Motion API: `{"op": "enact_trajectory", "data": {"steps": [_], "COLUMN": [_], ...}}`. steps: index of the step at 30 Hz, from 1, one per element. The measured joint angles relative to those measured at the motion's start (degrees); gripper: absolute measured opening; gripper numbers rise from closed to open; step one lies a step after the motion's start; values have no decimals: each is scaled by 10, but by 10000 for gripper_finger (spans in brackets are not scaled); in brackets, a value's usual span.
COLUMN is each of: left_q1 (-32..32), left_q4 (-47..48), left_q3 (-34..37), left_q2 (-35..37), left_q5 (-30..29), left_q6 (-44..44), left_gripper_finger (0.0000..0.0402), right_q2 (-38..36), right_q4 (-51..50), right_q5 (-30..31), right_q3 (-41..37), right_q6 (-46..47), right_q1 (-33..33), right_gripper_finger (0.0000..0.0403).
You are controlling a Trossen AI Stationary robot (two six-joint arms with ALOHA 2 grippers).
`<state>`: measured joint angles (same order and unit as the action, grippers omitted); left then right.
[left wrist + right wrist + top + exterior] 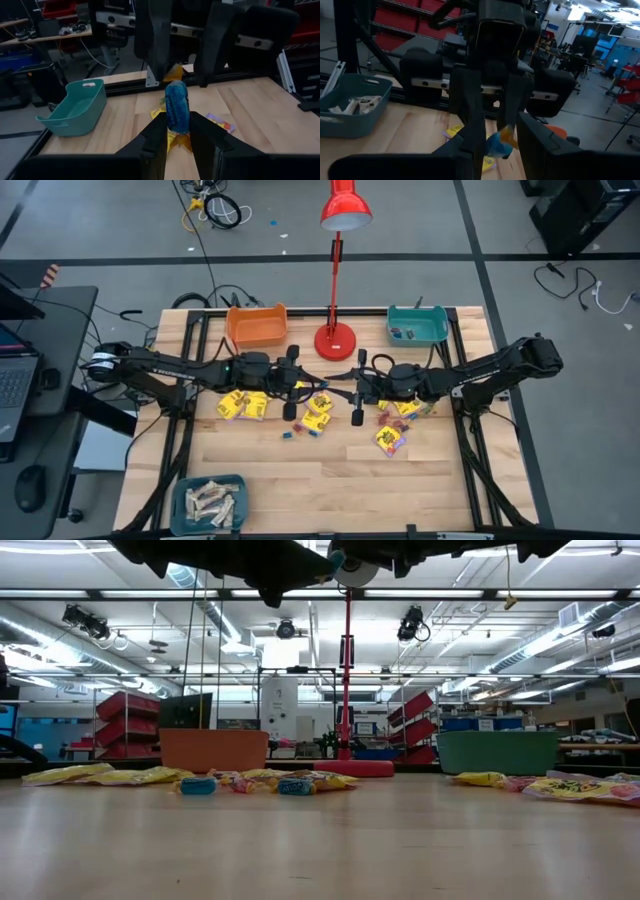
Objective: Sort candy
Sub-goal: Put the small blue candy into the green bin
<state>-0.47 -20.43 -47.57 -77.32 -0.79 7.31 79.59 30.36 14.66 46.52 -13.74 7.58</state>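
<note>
Both grippers meet tip to tip high over the middle of the table. My left gripper [308, 385] [178, 122], but not my right gripper [345, 385] [502, 135], is shut on one blue wrapped candy [176, 102] with an orange twisted end [508, 133], level between them. Below, more candy lies flat on the wood. There are yellow packets [243, 405] at the left, yellow packets [392, 440] at the right, and small blue pieces [290, 433]. My left gripper pinches the blue candy's near end [178, 127] between its two fingers, coming level from the table's left. The candy sticks out beyond the fingertips, clear of the table. My right gripper comes level from the table's right. Its fingers [156, 70] stand on both sides of the candy's other end [496, 145] but do not yet pinch it.
An orange bin [257, 326] and a teal bin [418, 325] stand at the far edge, with a red lamp's base [335, 340] between them. Another teal bin [210, 502] with pale bars sits at the near left. Bare wood lies at the near middle and right.
</note>
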Motion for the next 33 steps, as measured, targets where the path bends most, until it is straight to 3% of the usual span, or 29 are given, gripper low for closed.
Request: {"op": "enact_trajectory", "data": {"steps": [5, 16, 24, 33], "left_q1": [0, 0, 0, 0], "left_q4": [-5, -5, -6, 8], "left_q3": [0, 0, 0, 0], "left_q2": [0, 0, 1, 1], "left_q5": [0, 0, 0, -2], "left_q6": [0, 0, -1, -6], "left_gripper_finger": [80, 80, 91, 148], "right_q2": [0, 0, 0, 0], "right_q4": [-4, -4, -4, -1], "right_q5": [0, 0, 0, 10], "right_q3": [0, 0, 0, 0], "right_q6": [-1, -25, -29, -29], "right_q1": [0, 0, 0, 0], "right_gripper_finger": [85, 5, 1, 0]}}
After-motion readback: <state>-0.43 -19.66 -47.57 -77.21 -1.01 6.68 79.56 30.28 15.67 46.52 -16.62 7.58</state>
